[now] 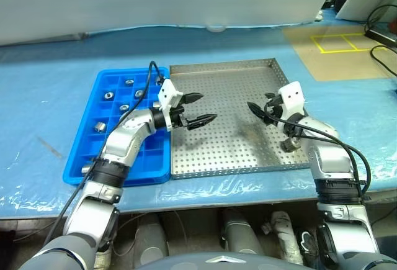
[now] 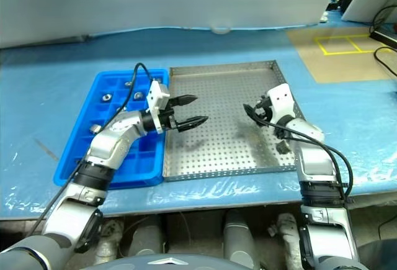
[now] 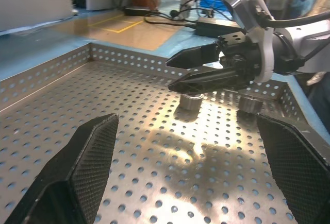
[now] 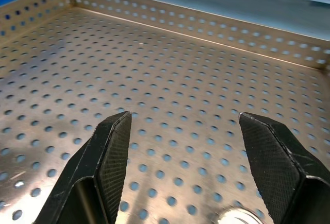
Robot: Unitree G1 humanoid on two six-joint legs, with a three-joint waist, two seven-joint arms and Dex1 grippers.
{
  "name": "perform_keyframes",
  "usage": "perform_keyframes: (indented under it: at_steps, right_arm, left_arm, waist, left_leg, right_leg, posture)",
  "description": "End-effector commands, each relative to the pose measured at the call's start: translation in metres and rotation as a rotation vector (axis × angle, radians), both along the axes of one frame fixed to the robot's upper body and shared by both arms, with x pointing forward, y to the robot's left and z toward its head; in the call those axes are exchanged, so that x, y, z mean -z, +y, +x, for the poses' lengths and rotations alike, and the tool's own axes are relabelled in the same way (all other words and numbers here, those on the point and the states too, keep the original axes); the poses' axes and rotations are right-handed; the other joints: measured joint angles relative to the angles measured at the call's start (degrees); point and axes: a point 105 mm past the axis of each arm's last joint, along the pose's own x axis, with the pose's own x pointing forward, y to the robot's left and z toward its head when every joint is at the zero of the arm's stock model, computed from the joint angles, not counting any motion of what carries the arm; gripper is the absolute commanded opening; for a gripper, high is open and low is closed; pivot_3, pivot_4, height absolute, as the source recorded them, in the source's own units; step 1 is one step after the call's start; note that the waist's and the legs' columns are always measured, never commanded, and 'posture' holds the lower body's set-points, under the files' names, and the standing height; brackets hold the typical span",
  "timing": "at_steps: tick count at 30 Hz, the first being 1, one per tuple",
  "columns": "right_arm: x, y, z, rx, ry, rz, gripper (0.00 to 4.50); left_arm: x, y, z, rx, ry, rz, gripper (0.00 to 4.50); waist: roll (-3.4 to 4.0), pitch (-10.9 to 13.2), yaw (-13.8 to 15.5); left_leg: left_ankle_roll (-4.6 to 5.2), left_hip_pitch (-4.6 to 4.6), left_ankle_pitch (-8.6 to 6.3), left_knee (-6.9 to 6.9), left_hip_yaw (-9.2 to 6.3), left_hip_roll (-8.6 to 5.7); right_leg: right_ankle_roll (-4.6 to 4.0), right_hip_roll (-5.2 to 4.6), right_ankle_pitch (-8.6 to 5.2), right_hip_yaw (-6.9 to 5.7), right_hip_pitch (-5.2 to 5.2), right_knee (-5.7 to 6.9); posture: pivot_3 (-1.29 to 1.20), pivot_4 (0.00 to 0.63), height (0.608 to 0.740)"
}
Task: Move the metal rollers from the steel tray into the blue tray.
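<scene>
Fingers on both grippers are spread and holding nothing. The left gripper (image 1: 201,108) hovers wide open over the steel tray (image 1: 223,66) near its edge beside the blue tray (image 1: 93,91). The right gripper (image 1: 260,110) is partly open over the steel tray's far side, just above the last metal rollers (image 3: 189,102); I can make out two there, close to its rim. Several rollers already sit in the blue tray's compartments, so I'd say it's mostly done, a couple left. All on a blue-sheeted desk (image 1: 49,65).
</scene>
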Motion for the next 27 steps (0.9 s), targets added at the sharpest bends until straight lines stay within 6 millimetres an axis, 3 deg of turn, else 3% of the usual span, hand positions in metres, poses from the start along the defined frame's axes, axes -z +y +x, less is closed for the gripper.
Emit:
perform_keyframes:
  at_steps: [1, 6, 9, 12, 21, 24, 27]
  right_arm:
    - [-0.002, -0.019, -0.008, 0.100, 0.011, 0.004, 3.45]
    - [0.026, -0.028, -0.016, 0.167, 0.132, 0.027, 3.45]
    - [0.037, -0.023, -0.018, 0.163, 0.177, 0.113, 3.45]
    - [0.037, -0.016, -0.019, 0.131, 0.181, 0.143, 2.85]
    - [0.027, -0.001, -0.007, 0.065, 0.160, 0.120, 0.06]
    - [0.021, 0.002, -0.002, 0.037, 0.135, 0.110, 0.02]
    - [0.003, 0.012, 0.003, -0.020, 0.070, 0.154, 0.02]
  left_arm:
    - [-0.006, -0.008, -0.002, 0.057, -0.037, -0.003, 4.50]
    - [-0.003, -0.013, -0.001, 0.073, -0.041, 0.002, 4.50]
    - [-0.003, -0.013, -0.002, 0.079, -0.037, -0.003, 4.50]
    - [0.000, -0.012, -0.001, 0.074, -0.037, 0.008, 4.50]
    - [0.000, -0.005, -0.001, 0.036, -0.050, 0.010, 4.50]
    - [-0.001, 0.002, 0.001, 0.006, -0.055, 0.009, 4.50]
    - [-0.002, 0.009, 0.002, -0.021, -0.060, 0.013, 4.50]
  waist:
    - [0.00, 0.00, -0.41]
    - [0.00, 0.00, -1.14]
    - [0.00, -0.01, -1.20]
    - [0.00, -0.01, -1.21]
    - [0.00, -0.01, -1.27]
    - [0.00, 0.00, -1.11]
    - [0.01, 0.00, -1.10]
  left_leg:
    - [0.02, 0.03, -0.01, -0.01, 0.00, 0.00]
    - [0.30, -0.01, -0.17, 0.00, 0.01, -0.03]
    - [0.31, 0.09, -0.18, 0.00, 0.02, -0.02]
    - [0.32, 0.20, -0.19, 0.00, 0.03, -0.02]
    - [0.32, 0.21, -0.19, -0.01, 0.03, -0.03]
    - [0.32, 0.19, -0.19, -0.05, 0.03, -0.03]
    - [0.32, 0.14, -0.19, -0.06, 0.03, -0.04]
  right_leg:
    - [0.00, 0.00, 0.00, -0.01, 0.07, -0.05]
    - [-0.01, -0.02, 0.00, -0.01, 0.12, -0.16]
    - [-0.01, -0.03, 0.00, -0.01, 0.20, -0.16]
    - [0.01, -0.03, -0.01, -0.01, 0.27, -0.16]
    - [0.02, -0.05, -0.02, -0.02, 0.29, -0.17]
    - [0.01, -0.05, -0.01, -0.04, 0.26, -0.17]
    - [0.00, -0.07, -0.01, -0.04, 0.23, -0.19]
  posture:
    - [-0.35, 0.150, 0.740]
    - [-0.37, 0.150, 0.740]
    - [-0.37, 0.150, 0.740]
    - [-0.36, 0.150, 0.740]
    - [-0.31, 0.150, 0.740]
    - [-0.28, 0.150, 0.740]
    - [-0.25, 0.150, 0.740]
